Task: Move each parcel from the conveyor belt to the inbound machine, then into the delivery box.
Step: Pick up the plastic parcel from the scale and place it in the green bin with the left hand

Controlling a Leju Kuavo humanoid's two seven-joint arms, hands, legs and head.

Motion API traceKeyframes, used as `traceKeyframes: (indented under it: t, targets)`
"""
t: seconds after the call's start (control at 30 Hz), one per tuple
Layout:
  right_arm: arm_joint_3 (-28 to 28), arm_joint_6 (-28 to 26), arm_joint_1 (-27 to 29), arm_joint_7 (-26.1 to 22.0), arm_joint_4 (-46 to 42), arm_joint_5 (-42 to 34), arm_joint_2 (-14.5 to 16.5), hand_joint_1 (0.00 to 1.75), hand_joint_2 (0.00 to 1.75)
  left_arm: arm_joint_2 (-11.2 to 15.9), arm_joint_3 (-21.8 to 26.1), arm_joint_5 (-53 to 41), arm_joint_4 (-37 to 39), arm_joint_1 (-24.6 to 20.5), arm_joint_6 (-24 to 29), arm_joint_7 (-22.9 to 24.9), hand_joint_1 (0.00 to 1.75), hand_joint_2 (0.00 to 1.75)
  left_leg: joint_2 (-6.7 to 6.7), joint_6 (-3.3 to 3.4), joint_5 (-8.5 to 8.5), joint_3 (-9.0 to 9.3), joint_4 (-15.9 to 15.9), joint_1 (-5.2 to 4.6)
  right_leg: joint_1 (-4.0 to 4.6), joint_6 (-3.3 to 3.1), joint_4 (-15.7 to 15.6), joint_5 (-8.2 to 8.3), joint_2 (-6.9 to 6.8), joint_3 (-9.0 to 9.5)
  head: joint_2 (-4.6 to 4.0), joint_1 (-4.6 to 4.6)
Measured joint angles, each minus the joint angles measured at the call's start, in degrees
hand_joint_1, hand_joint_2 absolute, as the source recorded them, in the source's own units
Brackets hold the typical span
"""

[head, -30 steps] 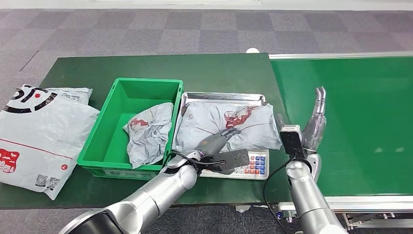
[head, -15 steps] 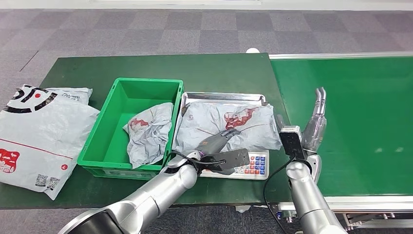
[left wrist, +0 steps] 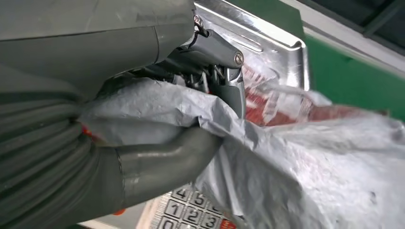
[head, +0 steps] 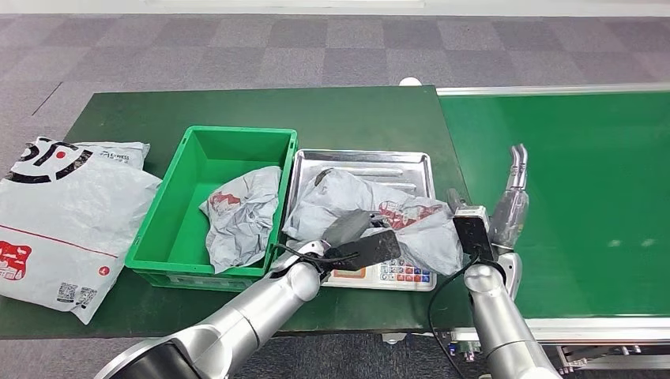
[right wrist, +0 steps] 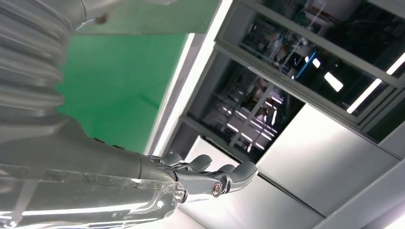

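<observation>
I have the long green conveyor belt [head: 569, 197] on my right and the dark green table [head: 237, 106] ahead. Two large white printed mailer bags [head: 63, 213] lie at the table's left end. The green plastic delivery box [head: 162, 237] sits mid-table with one crumpled grey parcel [head: 241, 213] already inside, leaning toward its right wall. Just beside it is the inbound machine, a steel-trayed scale with a keypad [head: 395, 162].

The grey poly-bag parcel with red print [head: 411, 221] is bunched on the tray's near side, draped over the keypad. My left hand [head: 359, 237] is clenched on its near fold, thumb underneath and fingers on top. My right hand [head: 513, 197] is upright over the belt edge, fingers together and holding nothing.

To do this step well, I judge I should lift before going sideways, so the slack bag clears the tray lip and the box's right wall rather than dragging. The grip is on a loose fold and may slip. Open room in the box lies toward its far and left sides.
</observation>
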Motion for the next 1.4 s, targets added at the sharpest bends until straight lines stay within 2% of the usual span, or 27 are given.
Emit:
traceKeyframes:
  t: [0.43, 0.53, 0.63, 0.73, 0.8, 0.87, 0.97, 1.17, 1.3, 1.4]
  targets:
    - [-0.04, 1.92, 0.26, -0.02, -0.60, -1.72, 0.19, 0.00, 1.75, 0.00, 2.41, -0.25, 0.28, 0.35, 3.73, -5.59, 1.75, 1.75, 0.01, 0.00, 0.00, 0.00, 0.00, 0.00, 0.00, 0.00, 0.00, 0.00, 0.01, 0.00, 0.00, 0.00]
    - [-0.04, 1.81, 0.49, -0.02, -0.91, -1.70, 0.27, 0.00, 1.75, 0.00, 4.11, -0.24, -0.73, 1.10, 8.06, -10.60, 1.75, 1.75, 0.01, 0.00, 0.00, 0.00, 0.00, 0.00, 0.00, 0.00, 0.00, 0.00, 0.01, -0.01, 0.00, 0.00]
    - [-0.04, 1.56, 0.73, -0.02, -1.11, -1.76, 0.32, 0.00, 1.75, 0.05, 6.79, -0.62, -3.72, 2.11, 15.41, -16.66, 1.75, 1.75, 0.01, 0.00, 0.00, 0.00, 0.00, 0.00, 0.00, 0.00, 0.00, 0.00, 0.01, -0.01, 0.00, 0.00]
    - [-0.04, 1.15, 0.91, -0.02, -1.29, -1.97, 0.32, 0.00, 1.75, 0.48, 9.14, -3.63, -9.09, 3.42, 22.63, -18.77, 1.75, 1.75, 0.01, 0.00, 0.00, -0.01, 0.00, 0.00, 0.01, 0.00, 0.00, 0.00, 0.01, -0.01, 0.00, 0.00]
    - [-0.04, 0.95, 1.00, -0.02, -1.38, -2.14, 0.31, 0.00, 1.75, 1.15, 10.55, -7.97, -14.26, 4.37, 27.50, -18.04, 1.75, 1.75, 0.02, 0.00, 0.00, -0.01, 0.00, 0.01, 0.01, 0.00, 0.00, 0.00, 0.01, -0.01, 0.00, 0.00]
    - [-0.05, 0.92, 1.10, -0.02, -1.42, -2.22, 0.31, 0.00, 1.75, 1.95, 11.74, -12.13, -19.73, 5.44, 30.05, -16.76, 1.75, 1.75, 0.02, 0.00, 0.00, -0.01, 0.00, 0.01, 0.01, 0.00, 0.00, 0.00, 0.01, -0.01, 0.00, 0.00]
    - [-0.07, 0.93, 1.15, -0.02, -1.51, -2.24, 0.31, 0.00, 1.75, 2.86, 13.03, -14.83, -26.08, 6.58, 30.67, -15.57, 1.75, 1.75, 0.02, 0.00, 0.00, -0.01, 0.00, 0.01, 0.01, 0.00, 0.00, 0.00, 0.01, -0.01, 0.00, 0.00]
    - [-0.07, 0.92, 1.16, -0.02, -1.55, -2.23, 0.31, 0.00, 1.75, 3.99, 14.30, -17.57, -32.90, 8.18, 31.87, -14.76, 1.75, 1.75, 0.02, 0.00, 0.00, -0.01, 0.00, 0.01, 0.01, 0.00, 0.00, 0.00, 0.01, -0.01, 0.00, 0.00]
    - [-0.07, 0.93, 1.17, -0.02, -1.55, -2.32, 0.29, 0.00, 1.75, 5.54, 15.86, -27.89, -38.64, 8.77, 33.11, -9.16, 1.75, 1.75, 0.04, 0.00, 0.00, -0.01, 0.00, 0.01, 0.01, 0.00, 0.00, 0.00, 0.03, -0.02, 0.00, 0.00]
    - [-0.07, 0.84, 1.17, -0.02, -1.55, -2.44, 0.26, 0.00, 1.75, 7.21, 18.01, -34.34, -41.35, 8.76, 31.65, -3.55, 1.75, 1.75, 0.05, -0.01, 0.00, 0.00, -0.01, 0.05, 0.04, -0.01, 0.00, -0.01, 0.04, -0.02, 0.00, 0.00]
